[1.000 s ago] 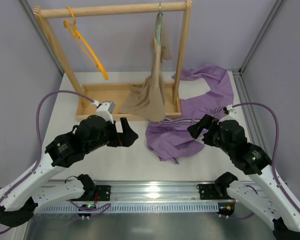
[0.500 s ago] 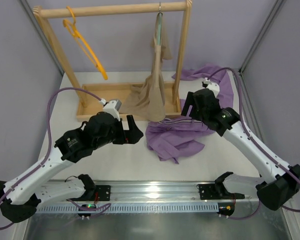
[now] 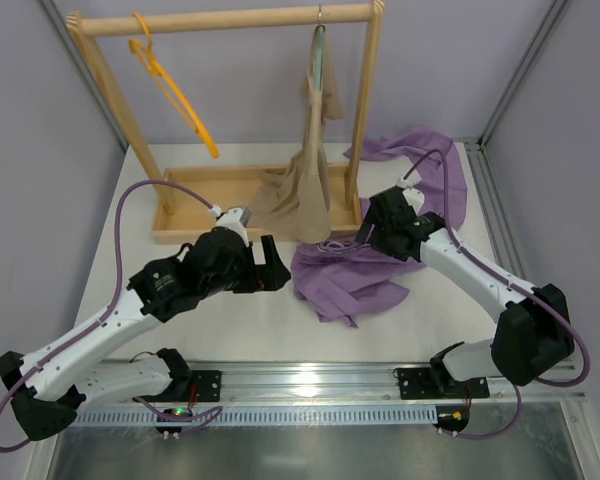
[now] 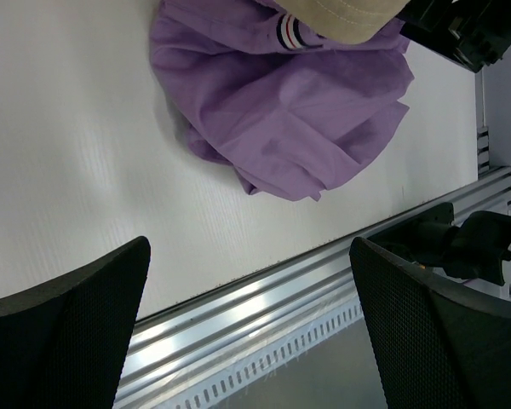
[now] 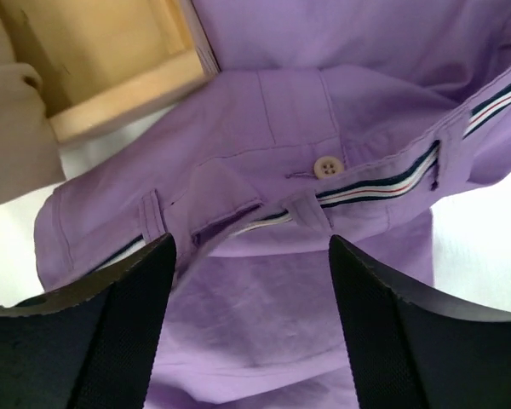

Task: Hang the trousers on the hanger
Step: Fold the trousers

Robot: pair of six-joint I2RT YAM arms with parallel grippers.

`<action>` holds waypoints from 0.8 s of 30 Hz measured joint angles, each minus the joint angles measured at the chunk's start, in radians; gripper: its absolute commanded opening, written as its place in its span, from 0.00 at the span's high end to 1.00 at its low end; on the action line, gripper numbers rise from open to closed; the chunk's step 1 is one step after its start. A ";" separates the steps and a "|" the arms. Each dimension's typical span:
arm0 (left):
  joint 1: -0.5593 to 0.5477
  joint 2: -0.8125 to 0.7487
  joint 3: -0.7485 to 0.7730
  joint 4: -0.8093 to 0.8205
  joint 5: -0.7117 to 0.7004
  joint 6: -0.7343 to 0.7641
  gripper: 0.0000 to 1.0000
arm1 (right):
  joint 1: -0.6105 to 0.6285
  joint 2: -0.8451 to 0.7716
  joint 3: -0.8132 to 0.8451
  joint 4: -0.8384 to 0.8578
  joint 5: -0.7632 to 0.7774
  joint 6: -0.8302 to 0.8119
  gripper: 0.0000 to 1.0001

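**Trousers Not Yet Gripped, Hanger Bare**

None of the task is seen to be done. The trousers [image 3: 350,275] lie crumpled on the table [image 3: 280,330], right of centre, just near of the wooden rack [image 3: 230,18]. The hanger [image 3: 175,95] hangs bare at the rack's far left. The right gripper [image 5: 251,273] is poised over the striped waistband, jaws wide, nothing held. The left gripper [image 4: 249,256] is held high, left of the heap, jaws fully spread and empty.

Overhead view, two wrist close-ups, trousers [image 3: 345,280] shared
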 measured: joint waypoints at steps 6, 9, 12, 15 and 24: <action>0.000 -0.013 -0.031 0.003 -0.006 -0.006 0.00 | 0.000 -0.011 -0.098 0.044 -0.056 0.003 0.92; 0.002 -0.018 -0.044 0.007 -0.012 -0.006 0.00 | 0.002 -0.069 -0.153 0.056 -0.093 -0.002 0.96; 0.003 -0.018 -0.062 0.021 -0.011 -0.008 0.00 | 0.023 -0.181 -0.241 0.086 -0.145 0.005 0.96; 0.003 -0.014 -0.088 0.043 -0.006 -0.015 0.00 | 0.077 -0.315 -0.340 0.130 -0.198 0.039 0.96; 0.004 0.073 -0.166 0.175 0.096 -0.037 0.01 | 0.206 -0.538 -0.578 0.318 -0.248 0.233 0.96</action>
